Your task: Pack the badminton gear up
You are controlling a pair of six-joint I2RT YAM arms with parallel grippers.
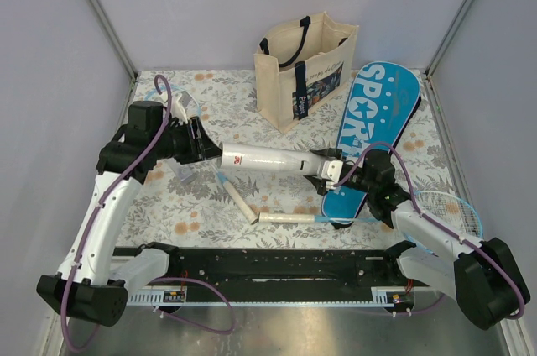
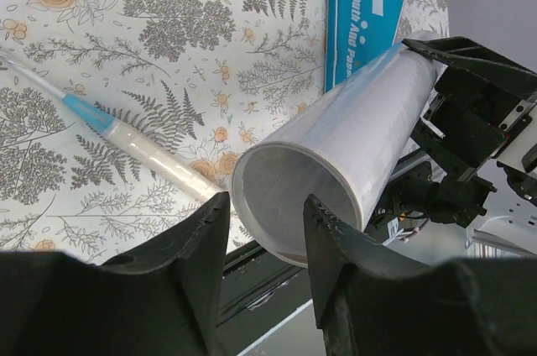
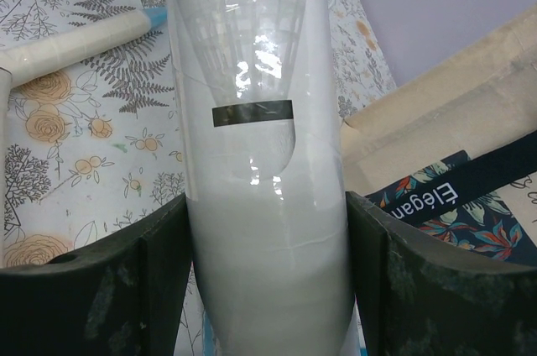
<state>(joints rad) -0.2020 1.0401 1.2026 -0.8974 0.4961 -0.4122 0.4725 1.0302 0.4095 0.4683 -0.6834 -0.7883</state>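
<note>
Tube: the long white tube [image 1: 264, 159] hangs level above the table [image 1: 193, 215], reaching from one hand to the other.
Right hand: the right hand [image 1: 329, 168] is clamped on the tube's right end, both fingers pressed to its sides.
Left hand: the left hand [image 1: 208, 143] is at the tube's open mouth, fingers parted, with the rim just past the tips.
Case: the blue case [image 1: 377, 112] lies slanted from beside the tote bag [image 1: 306, 70] toward the right hand, near the table's right edge.
Rackets: the first racket [image 1: 240, 201] lies slanted below the tube. The second racket [image 1: 289, 217] lies along the near edge, its head under the right arm.
Open room: bare floral table at front left, between the left arm and the racket handles.
</note>
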